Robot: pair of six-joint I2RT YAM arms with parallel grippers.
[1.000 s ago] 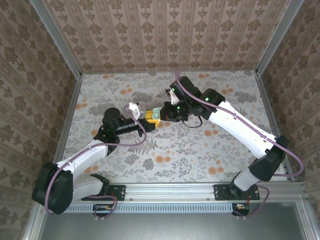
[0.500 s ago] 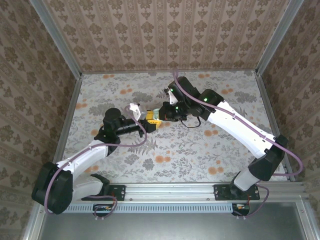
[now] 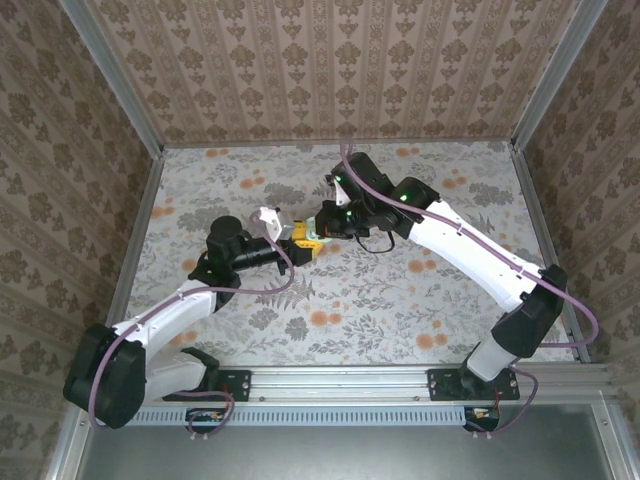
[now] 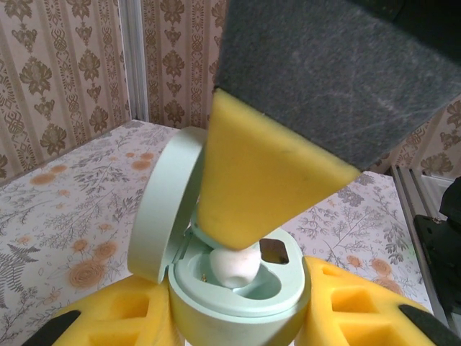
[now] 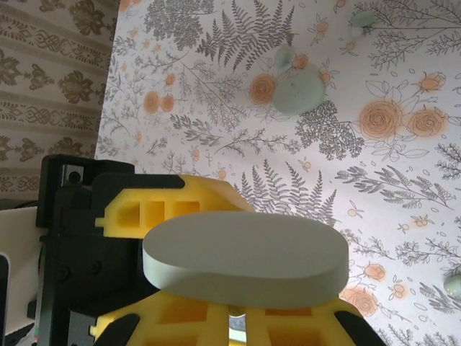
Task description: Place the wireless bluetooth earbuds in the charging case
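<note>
Inspecting the top view, we found both arms meeting a little left of the middle of the surface (image 3: 420, 300). The meeting point was well apart from the back wall (image 3: 330, 70) and from the metal rails (image 3: 135, 240) along either side. Open floral surface lay on every side of it, widest toward the right rail and the near edge.

The left hand (image 3: 300, 237) was clenched on the charging case (image 4: 238, 303), with one yellow finger (image 4: 122, 306) touching each flank of the pale green body. The case stood upright in that grasp, held clear of the surface. Its lid (image 4: 167, 198) stood open, hinged back on the left side in the left wrist view, its rim clear of the wells.

The right hand (image 3: 320, 227) was clenched, its yellow pads (image 4: 266, 180) drawn together into one wedge coming down from above. The wedge's tip touched a white earbud (image 4: 234, 265), which sat in the left well of the case. Whether the pads pinched it or merely pressed on it we could not tell. A dark square recess (image 4: 274, 251) beside the earbud lay uncovered. The wedge's left edge ran just beside the lid's inner face, with little room between.

In the right wrist view, a pale green rounded patch was part of the surface's print.
</note>
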